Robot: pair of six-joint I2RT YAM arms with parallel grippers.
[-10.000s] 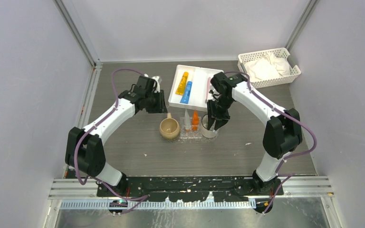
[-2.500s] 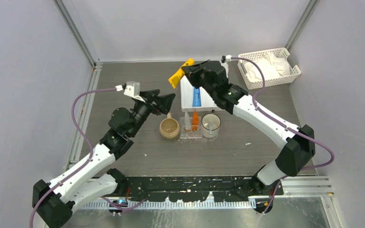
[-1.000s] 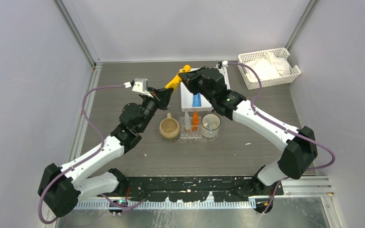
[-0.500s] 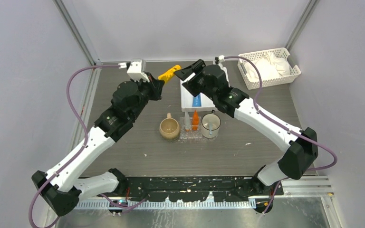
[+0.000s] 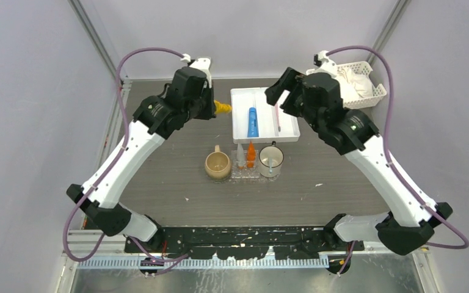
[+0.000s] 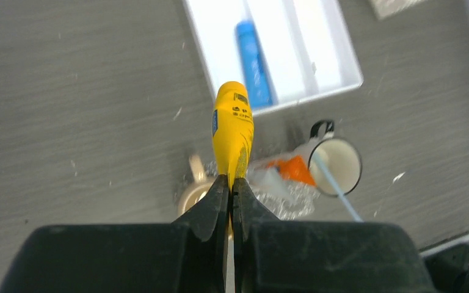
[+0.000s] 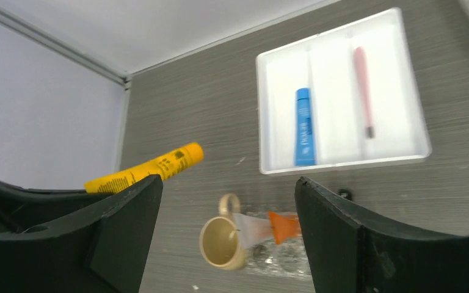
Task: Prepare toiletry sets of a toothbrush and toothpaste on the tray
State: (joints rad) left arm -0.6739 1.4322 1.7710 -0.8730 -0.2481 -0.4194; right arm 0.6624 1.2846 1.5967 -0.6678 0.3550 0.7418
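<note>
Grey wood-grain table (image 5: 177, 180), white compartmented tray (image 5: 240, 119) toward its far side, white slotted basket (image 5: 375, 93) of white cloths (image 5: 357, 82) at far right corner, tan mug (image 5: 217, 165) and white mug (image 5: 264, 166) mid-table.

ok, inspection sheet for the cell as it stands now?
Surface: grey wood-grain table, white specks scattered.
Job's things: yellow toothpaste held in the air; blue toothpaste and pink toothbrush in the white divided tray; orange toothpaste and a pale item on the clear tray; pale-blue toothbrush in the white mug.
Clutter: beige mug, empty, beside the clear tray.
Grippers: left gripper, fingers shut on the yellow toothpaste; right gripper open, empty.
Cables: purple cables loop off both wrists, none on the trays.
Surroundings: pale walls; white basket of cloths, far right corner.
</note>
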